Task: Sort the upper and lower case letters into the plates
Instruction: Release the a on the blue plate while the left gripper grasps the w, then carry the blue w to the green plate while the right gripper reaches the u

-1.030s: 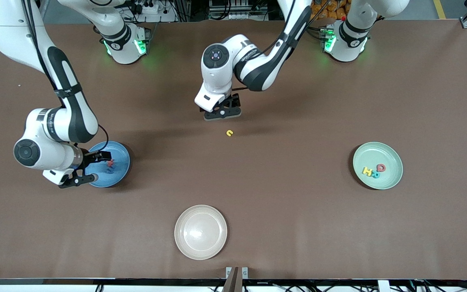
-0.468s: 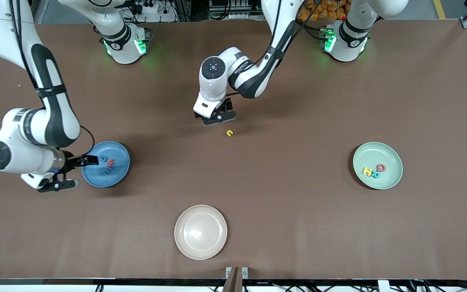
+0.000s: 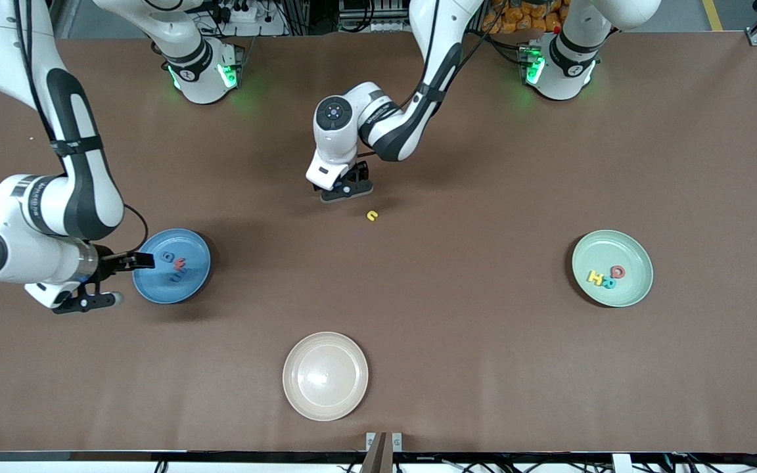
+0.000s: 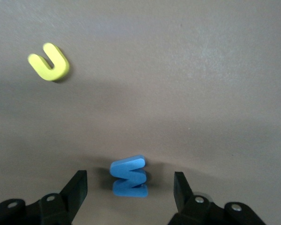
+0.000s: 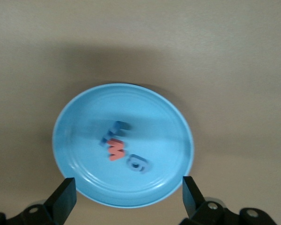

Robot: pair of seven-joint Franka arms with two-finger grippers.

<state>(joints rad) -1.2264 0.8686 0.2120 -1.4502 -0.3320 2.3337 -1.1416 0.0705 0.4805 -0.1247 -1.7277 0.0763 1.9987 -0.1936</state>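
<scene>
Table [image 3: 483, 368] first, operator: your cream plate [image 3: 325, 376] sits nearest the front camera. Your light blue plate [image 3: 189, 289] at the right arm's end carries three letters [image 3: 175, 265]; your right gripper [image 3: 115, 281] hangs just beside its rim, jaws spread wide, holding nothing. Your mint plate [image 3: 635, 292] at the left arm's end has three letters [image 3: 606, 276]. Your left gripper [image 4: 130, 187] is low, jaws parted either side of a blue letter [image 4: 129, 176], not touching it. A yellow letter [image 3: 371, 215] lies near it.

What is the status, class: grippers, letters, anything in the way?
Left gripper open, straddling blue letter on the table. Right gripper open, empty, beside blue plate. Yellow letter loose nearby. Nothing blocking.
</scene>
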